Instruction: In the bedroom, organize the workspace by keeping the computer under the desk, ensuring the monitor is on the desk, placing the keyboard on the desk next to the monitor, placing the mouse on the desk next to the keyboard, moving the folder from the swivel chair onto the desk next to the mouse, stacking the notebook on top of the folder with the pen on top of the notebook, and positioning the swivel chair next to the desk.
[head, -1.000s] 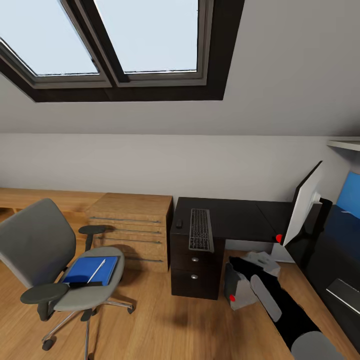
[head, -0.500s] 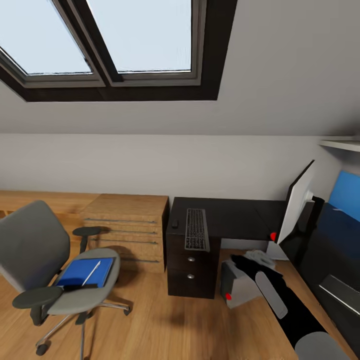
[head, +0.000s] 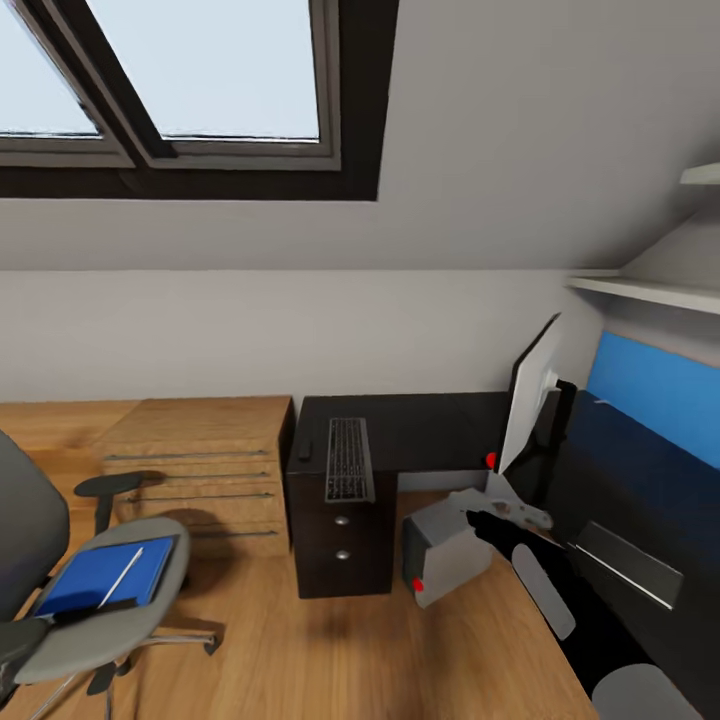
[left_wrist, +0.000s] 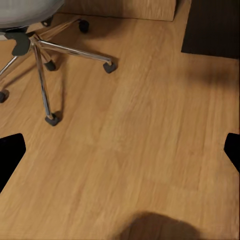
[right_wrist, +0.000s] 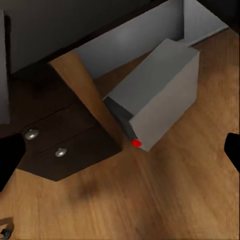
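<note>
No legible text, labels, brands or numbers anywhere in these views.

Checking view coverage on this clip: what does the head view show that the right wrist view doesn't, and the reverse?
Head view alone: the keyboard and mouse on the desk, the monitor, and the chair holding the folder and pen. Right wrist view alone: the floor close up. Shared: the computer, tilted on the floor, and the desk drawers.
</note>
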